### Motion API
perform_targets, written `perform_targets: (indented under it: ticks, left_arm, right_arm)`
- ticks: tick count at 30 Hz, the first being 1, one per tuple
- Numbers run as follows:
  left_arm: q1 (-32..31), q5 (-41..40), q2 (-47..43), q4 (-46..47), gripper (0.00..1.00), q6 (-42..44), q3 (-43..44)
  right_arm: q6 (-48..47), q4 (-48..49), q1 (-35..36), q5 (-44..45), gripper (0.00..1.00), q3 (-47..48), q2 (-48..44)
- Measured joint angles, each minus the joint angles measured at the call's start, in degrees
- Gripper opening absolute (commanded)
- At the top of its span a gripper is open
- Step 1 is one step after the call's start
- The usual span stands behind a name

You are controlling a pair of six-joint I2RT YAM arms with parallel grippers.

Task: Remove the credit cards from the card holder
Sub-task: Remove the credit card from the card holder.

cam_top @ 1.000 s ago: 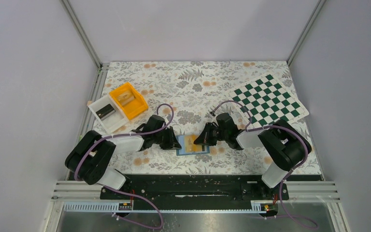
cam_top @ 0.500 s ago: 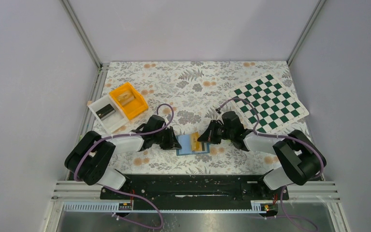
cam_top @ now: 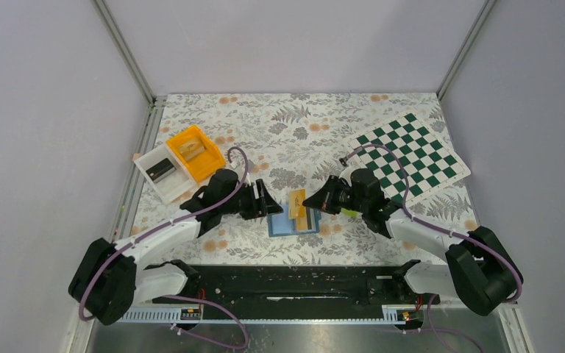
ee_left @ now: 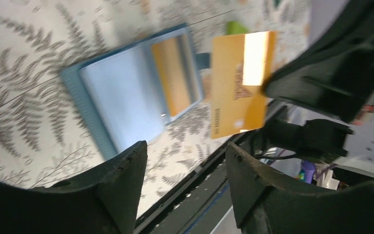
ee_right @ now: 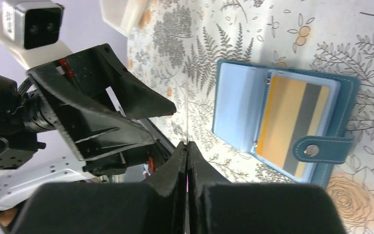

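Note:
The blue-teal card holder [cam_top: 280, 223] lies open on the floral table, between the two arms. One orange-and-grey credit card [ee_right: 292, 122] sits in its right inner pocket. My right gripper [cam_top: 312, 205] is shut on another orange credit card [ee_left: 238, 83] and holds it on edge in the air above the holder's right half. In the right wrist view that card shows only as a thin line between the pressed fingertips [ee_right: 187, 145]. My left gripper [cam_top: 268, 200] stands open just left of the holder, with nothing between its fingers [ee_left: 126, 170]. A lime-green bit [cam_top: 349, 212] shows under the right arm.
An orange bin [cam_top: 195, 152] and a white bin [cam_top: 163, 173] with a dark object in it stand at the back left. A green-and-white chequered mat [cam_top: 410, 154] lies at the back right. The black base rail [cam_top: 294, 283] runs along the near edge.
My left gripper has opened and come off the holder's left edge. My right gripper has drawn the orange card out of the holder and lifted it.

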Motion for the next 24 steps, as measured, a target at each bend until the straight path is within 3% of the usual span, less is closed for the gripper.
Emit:
perform_targets:
  ticks: [10, 13, 19, 21, 24]
  left_arm:
    - [-0.81, 7.30, -3.96, 10.14, 0.61, -6.10, 0.02]
    - [-0.98, 8.63, -3.54, 12.44, 0.47, -7.65, -0.11]
    - [-1.05, 11.63, -1.66, 18.23, 0.06, -11.43, -1.03]
    - [-1.03, 12.87, -1.18, 20.70, 0.00, -13.05, -1.70]
    - [-1.09, 14.82, -1.11, 23.89, 0.00, -14.60, -2.49]
  right_arm:
    - [9.60, 14.95, -0.02, -3.63, 0.00, -5.11, -1.95]
    - [11.80, 19.71, -0.04, -4.70, 0.00, -6.21, -1.92]
    - [15.13, 27.67, -0.04, -6.62, 0.00, -7.52, -0.72]
    - [15.37, 28.76, -0.13, -7.10, 0.07, -7.93, -0.26]
    - [14.86, 28.06, -0.44, -8.26, 0.31, -8.28, 0.02]
